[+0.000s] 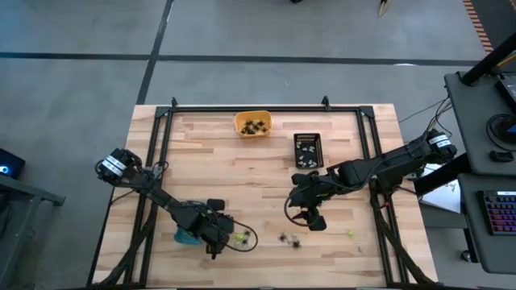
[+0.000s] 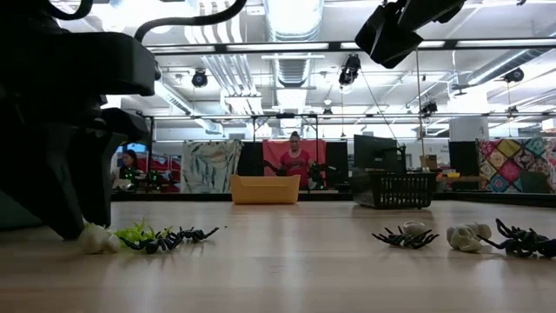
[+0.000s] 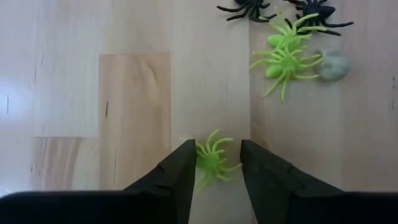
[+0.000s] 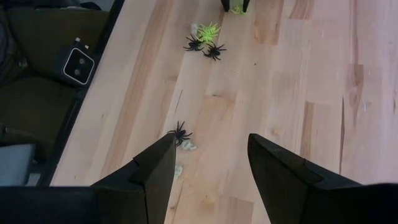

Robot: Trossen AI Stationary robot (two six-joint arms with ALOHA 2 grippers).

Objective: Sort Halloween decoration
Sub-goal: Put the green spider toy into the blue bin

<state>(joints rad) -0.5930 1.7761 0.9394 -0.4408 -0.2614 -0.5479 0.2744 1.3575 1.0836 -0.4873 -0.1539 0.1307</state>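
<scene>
Left gripper (image 3: 214,163) low on desk (image 3: 137,93) – fingers straddling green spider (image 3: 212,160), grip unclear. Right gripper (image 4: 208,163) hovering – fingers wide, holding nothing.

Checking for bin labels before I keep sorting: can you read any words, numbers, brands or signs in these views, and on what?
None can be read.
Orange tray: no label visible.
Black tray: no label visible.
Lime-green spider between the left gripper's fingers: no marking.
Keyboard beside the table: keys too small to read.

The green spider (image 3: 212,163) between the left gripper (image 3: 214,171) fingers is partly hidden; contact cannot be told.
</scene>
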